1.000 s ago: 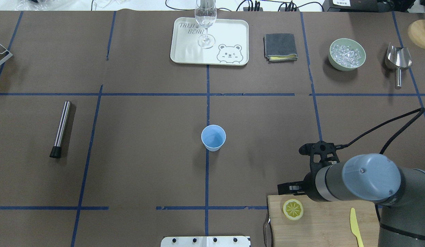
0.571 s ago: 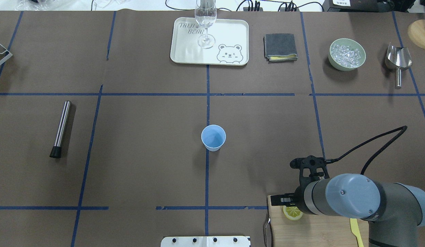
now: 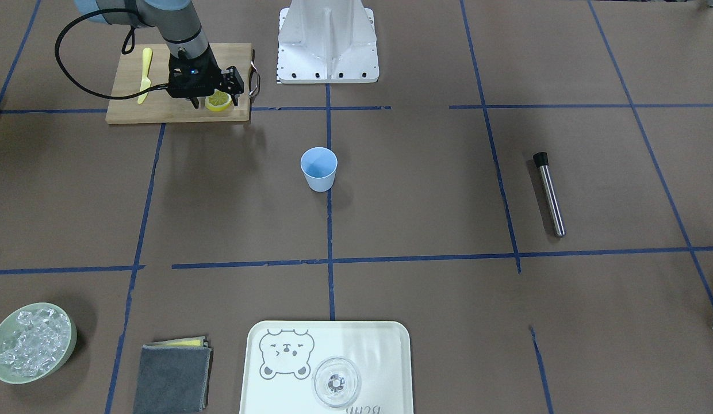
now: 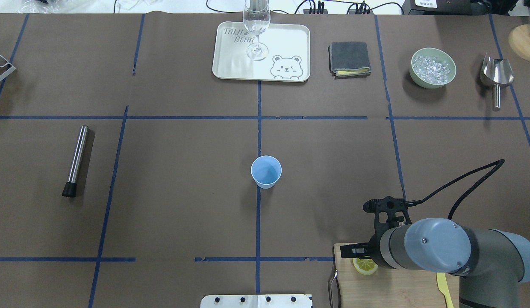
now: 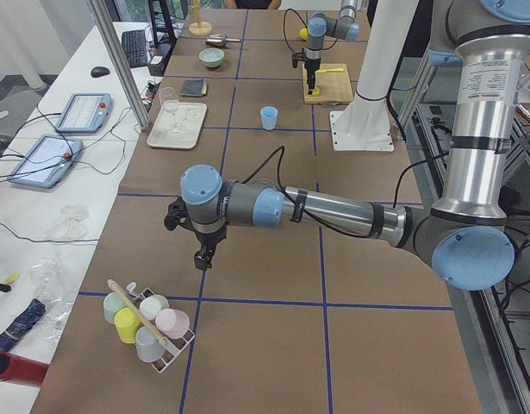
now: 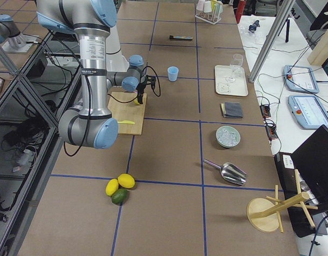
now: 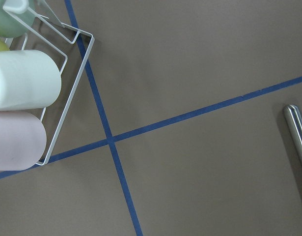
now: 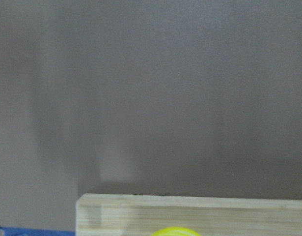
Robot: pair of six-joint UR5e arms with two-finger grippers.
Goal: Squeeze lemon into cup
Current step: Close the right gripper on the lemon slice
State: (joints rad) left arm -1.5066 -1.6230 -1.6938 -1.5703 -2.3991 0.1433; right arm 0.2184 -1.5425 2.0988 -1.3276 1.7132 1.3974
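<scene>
While the board [image 4: 401,284] lies at the table's robot-side edge, toward my right corner, and the cup [image 4: 266,171] stands mid-table, well apart, my right pincer [image 3: 215,100] hangs spread over the lemon [image 3: 218,103] on the board's cup-side end, a finger on either side. I judge I should drop squarely, pinch the rind gently so the thick half doesn't skid, then lift straight.
</scene>
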